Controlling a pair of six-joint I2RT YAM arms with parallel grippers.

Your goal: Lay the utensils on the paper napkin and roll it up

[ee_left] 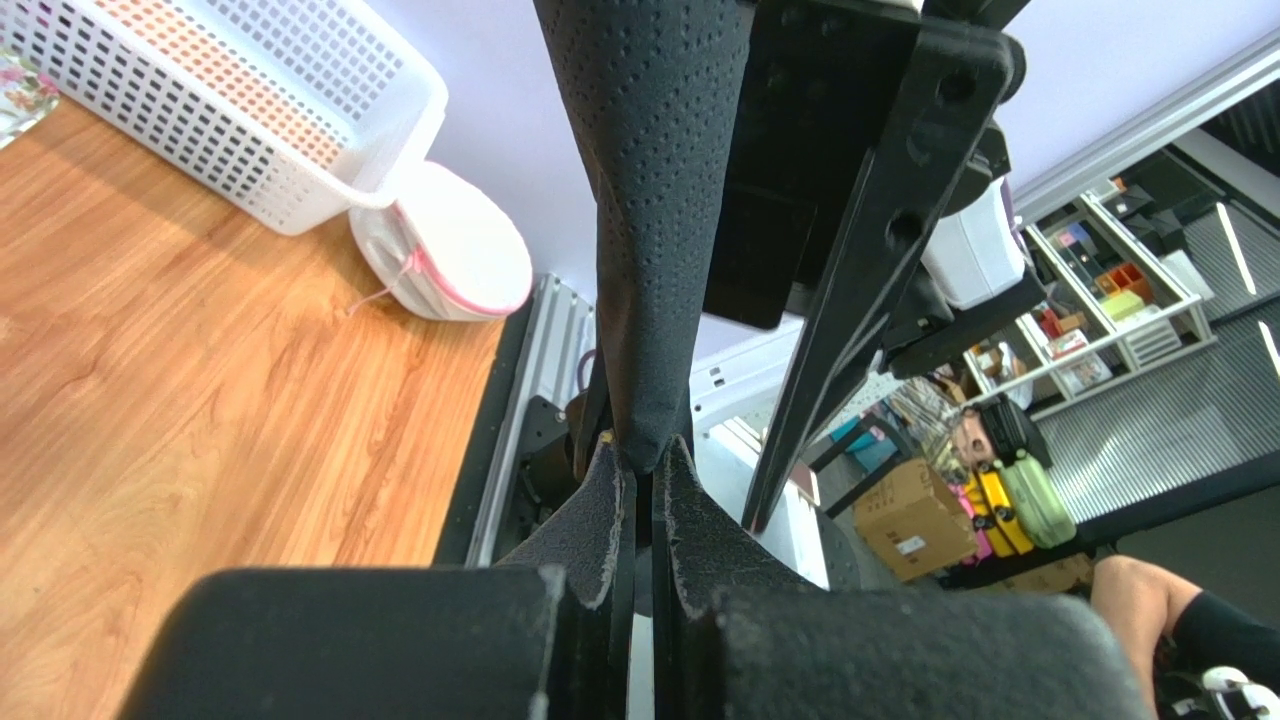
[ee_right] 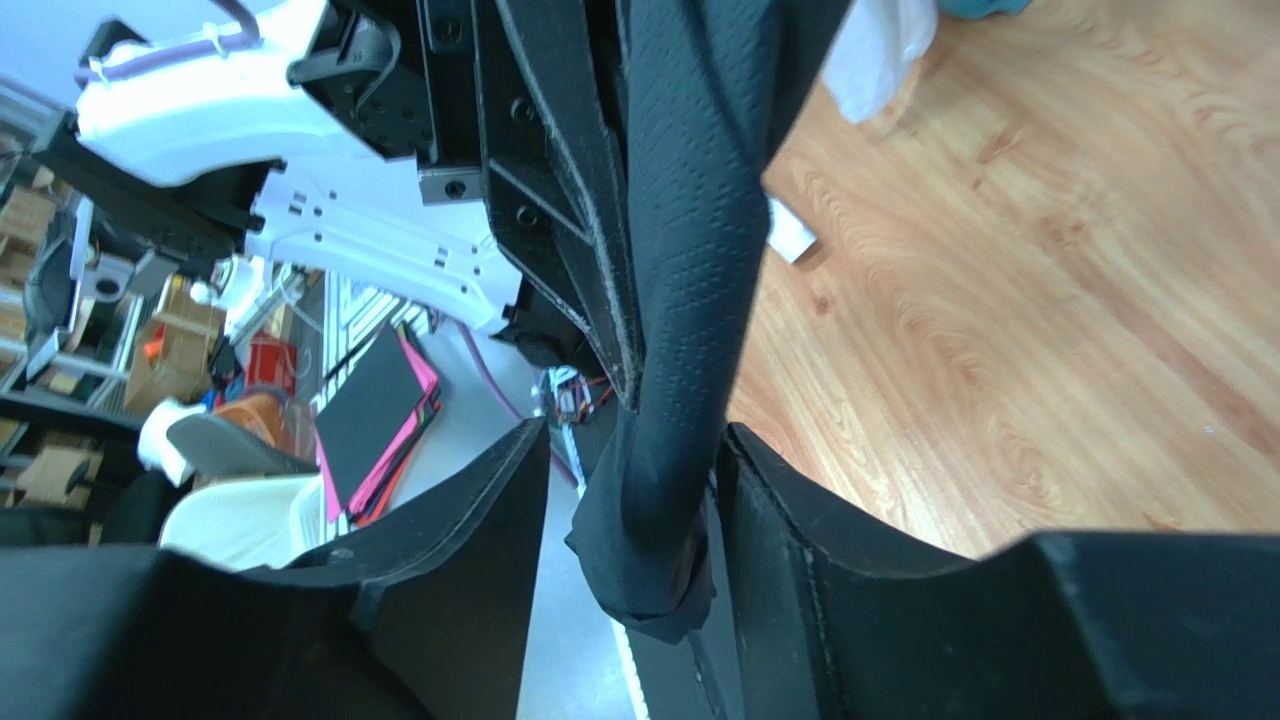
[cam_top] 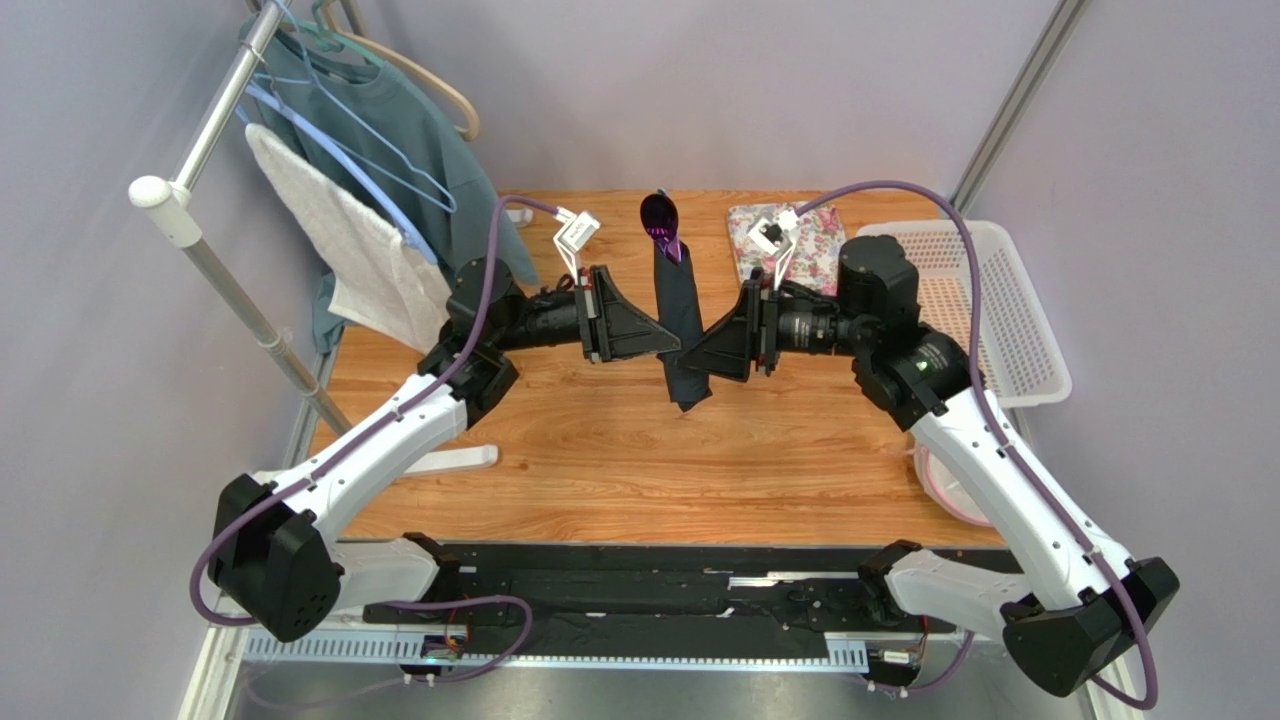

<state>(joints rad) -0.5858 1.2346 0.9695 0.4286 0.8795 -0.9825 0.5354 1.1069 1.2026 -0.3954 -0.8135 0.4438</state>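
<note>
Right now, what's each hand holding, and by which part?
Left hand pinches the rolled black napkin toward its near end. Right hand only straddles the same stretch, a gap showing beside one finger. Purple utensil pokes out the far end.

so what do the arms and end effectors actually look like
The left arm and right arm have white shells, black joints and a purple cable along each. The left end effector and right end effector are matte black with wedge-shaped textured fingers.
</note>
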